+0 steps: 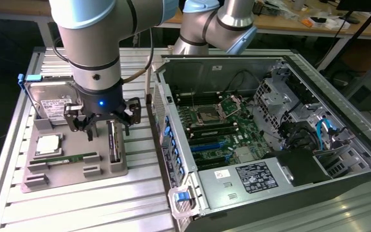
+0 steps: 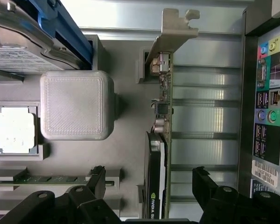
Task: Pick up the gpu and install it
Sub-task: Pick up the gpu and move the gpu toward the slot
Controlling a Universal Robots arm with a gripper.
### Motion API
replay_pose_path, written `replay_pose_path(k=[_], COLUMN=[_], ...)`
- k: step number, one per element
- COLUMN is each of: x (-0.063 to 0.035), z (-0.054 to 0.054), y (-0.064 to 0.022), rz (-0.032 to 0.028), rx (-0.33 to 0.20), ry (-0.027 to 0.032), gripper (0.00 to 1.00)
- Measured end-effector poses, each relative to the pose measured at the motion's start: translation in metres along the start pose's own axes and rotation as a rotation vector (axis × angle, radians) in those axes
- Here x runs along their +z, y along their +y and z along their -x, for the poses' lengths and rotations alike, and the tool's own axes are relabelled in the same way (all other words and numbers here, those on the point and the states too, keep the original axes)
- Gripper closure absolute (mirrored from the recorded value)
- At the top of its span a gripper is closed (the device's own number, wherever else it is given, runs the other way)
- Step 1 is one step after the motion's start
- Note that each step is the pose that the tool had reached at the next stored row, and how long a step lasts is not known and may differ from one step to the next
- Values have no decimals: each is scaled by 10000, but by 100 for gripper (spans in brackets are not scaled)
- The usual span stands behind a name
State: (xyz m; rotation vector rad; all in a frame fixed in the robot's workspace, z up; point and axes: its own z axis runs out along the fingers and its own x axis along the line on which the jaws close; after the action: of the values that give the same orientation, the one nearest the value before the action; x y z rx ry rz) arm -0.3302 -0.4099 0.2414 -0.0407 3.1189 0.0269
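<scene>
The gpu (image 1: 112, 143) stands on its long edge in a slot of the grey holder tray (image 1: 76, 175). In the wrist view the gpu (image 2: 165, 116) shows edge-on: silver bracket at one end, thin green board, black cooler. My gripper (image 1: 106, 126) hangs just above it, open. Its black fingers (image 2: 98, 179) stand on either side of the card's cooler end, with a gap to the card on both sides. Nothing is held. The open computer case (image 1: 269, 145) lies to the exterior view's right, its motherboard (image 1: 218, 125) with blue card slots exposed.
The tray also carries a silver hard drive (image 1: 50, 104), a processor chip (image 1: 48, 145) and a narrow green memory stick (image 1: 73, 158). A grey block (image 2: 77, 105) rises from the tray beside the card. The case's rear port panel (image 2: 266, 116) stands close to the tray.
</scene>
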Motion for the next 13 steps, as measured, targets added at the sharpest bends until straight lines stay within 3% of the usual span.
replay_pose_path(k=[13], x=[25], z=[-1], y=[0], rz=[1], rx=[1], ry=[-1], gripper=[16])
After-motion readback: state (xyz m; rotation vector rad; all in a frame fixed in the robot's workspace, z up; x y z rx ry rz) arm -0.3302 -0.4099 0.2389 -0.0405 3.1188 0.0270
